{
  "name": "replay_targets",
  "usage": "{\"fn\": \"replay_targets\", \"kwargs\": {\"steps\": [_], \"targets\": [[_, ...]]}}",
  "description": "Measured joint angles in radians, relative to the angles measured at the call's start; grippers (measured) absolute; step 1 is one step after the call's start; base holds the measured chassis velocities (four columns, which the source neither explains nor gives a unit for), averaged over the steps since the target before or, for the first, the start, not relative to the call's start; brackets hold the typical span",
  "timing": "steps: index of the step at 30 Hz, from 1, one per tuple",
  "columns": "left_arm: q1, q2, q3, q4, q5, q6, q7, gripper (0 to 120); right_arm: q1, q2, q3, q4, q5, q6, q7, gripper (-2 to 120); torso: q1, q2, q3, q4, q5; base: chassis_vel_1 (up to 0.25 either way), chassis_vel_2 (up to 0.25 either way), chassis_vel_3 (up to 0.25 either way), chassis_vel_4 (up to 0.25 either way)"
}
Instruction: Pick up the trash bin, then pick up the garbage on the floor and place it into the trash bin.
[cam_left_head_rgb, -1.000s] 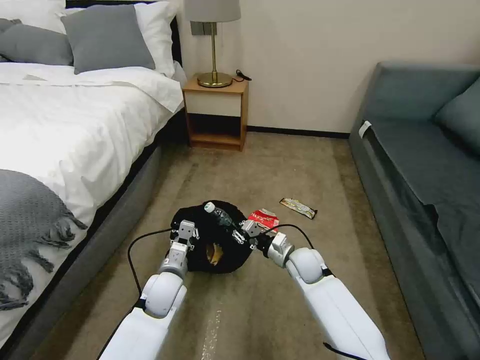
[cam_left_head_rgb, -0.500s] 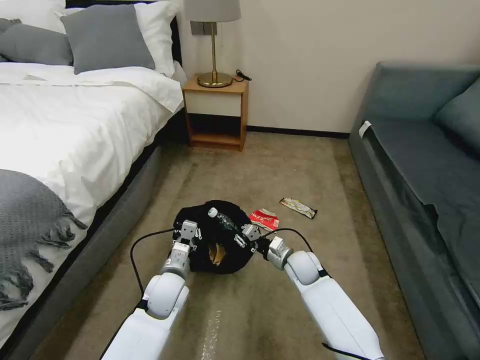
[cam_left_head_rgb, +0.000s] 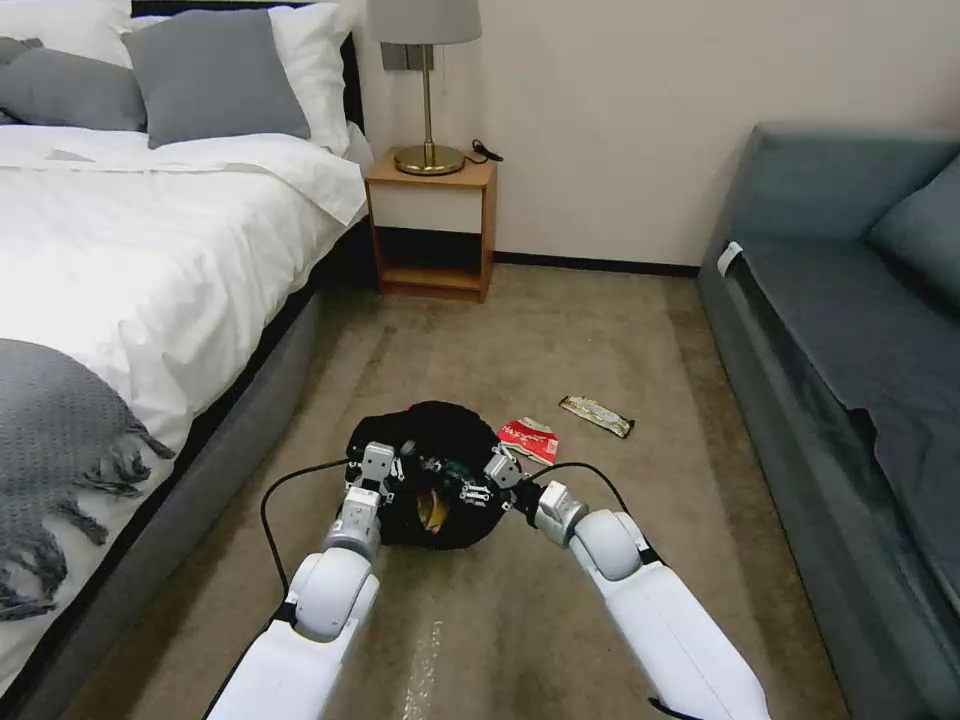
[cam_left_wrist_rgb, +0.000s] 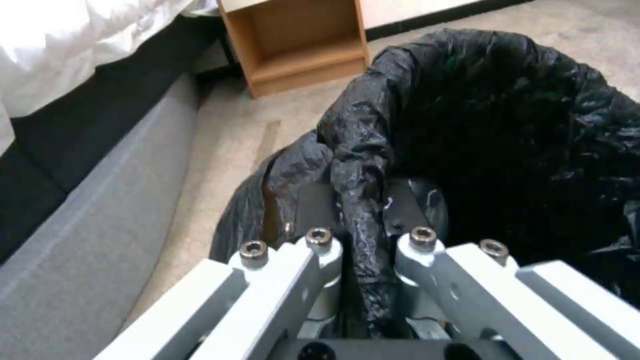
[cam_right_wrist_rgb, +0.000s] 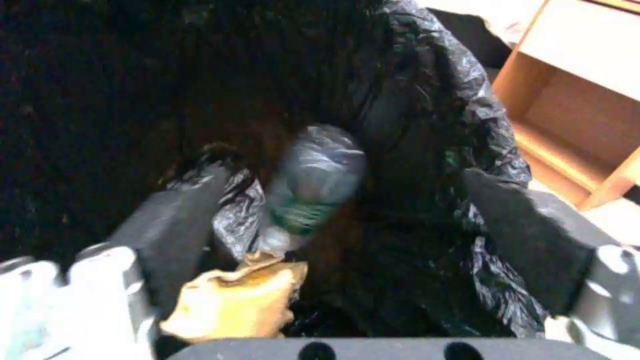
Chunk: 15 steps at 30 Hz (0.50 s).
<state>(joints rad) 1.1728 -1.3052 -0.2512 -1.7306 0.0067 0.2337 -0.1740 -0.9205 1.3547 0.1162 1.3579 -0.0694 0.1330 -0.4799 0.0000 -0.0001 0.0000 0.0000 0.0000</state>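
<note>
I've got the left gripper (cam_left_wrist_rgb: 363, 240) pinched tight on the bag-lined rim of the trash bin (cam_left_head_rgb: 435, 480), fingers either side of a fold of black liner, so the bin counts as picked up and held. In the head view that gripper (cam_left_head_rgb: 376, 466) sits on the bin's left edge.

My right gripper (cam_left_head_rgb: 490, 478) is at the bin's right edge, reaching over the opening. In its wrist view the jaws stand wide apart with nothing between them. Just beyond them the clear bottle (cam_right_wrist_rgb: 313, 175) with the green label lies inside the black liner, apart from both fingers, so I judge it as dropped in. Nearer the gripper base is the tan paper wrapper (cam_right_wrist_rgb: 233, 305), also inside the bin; the head view shows it as a yellowish patch (cam_left_head_rgb: 432, 508) in the opening.

So two of four pieces look done.

Past the bin, just beyond my right gripper, the red-white snack packet (cam_left_head_rgb: 528, 438) lies flat on the carpet, close to the bin's far right side. Farther out, to the right again, the dark silvery bar wrapper (cam_left_head_rgb: 597, 415) lies on the floor, a short way from the bin and nearer to it than to the sofa (cam_left_head_rgb: 850, 330).

Left to do, by my reckoning: packet, then bar wrapper. Roughly halfway on the litter.
</note>
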Motion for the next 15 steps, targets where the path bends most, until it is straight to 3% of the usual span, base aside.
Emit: {"fn": "replay_targets", "kwargs": {"steps": [2, 15], "targets": [[0.0, 0.007, -0.005, 0.001, -0.001, -0.001, 0.0, 4, -0.007, 0.0, 0.005, 0.013, 0.016, 0.0, -0.005, 99, 0.0, 0.0, 0.0, -0.0001, 0.0, 0.0, 0.0, 0.0, 0.0], [-0.006, 0.022, -0.027, 0.003, -0.009, -0.001, -0.003, 4, -0.039, -0.019, 0.054, 0.06, 0.112, 0.005, 0.004, 100, 0.0, 0.0, 0.0, 0.0, 0.0, 0.0, 0.0, 0.0, 0.0]]}}
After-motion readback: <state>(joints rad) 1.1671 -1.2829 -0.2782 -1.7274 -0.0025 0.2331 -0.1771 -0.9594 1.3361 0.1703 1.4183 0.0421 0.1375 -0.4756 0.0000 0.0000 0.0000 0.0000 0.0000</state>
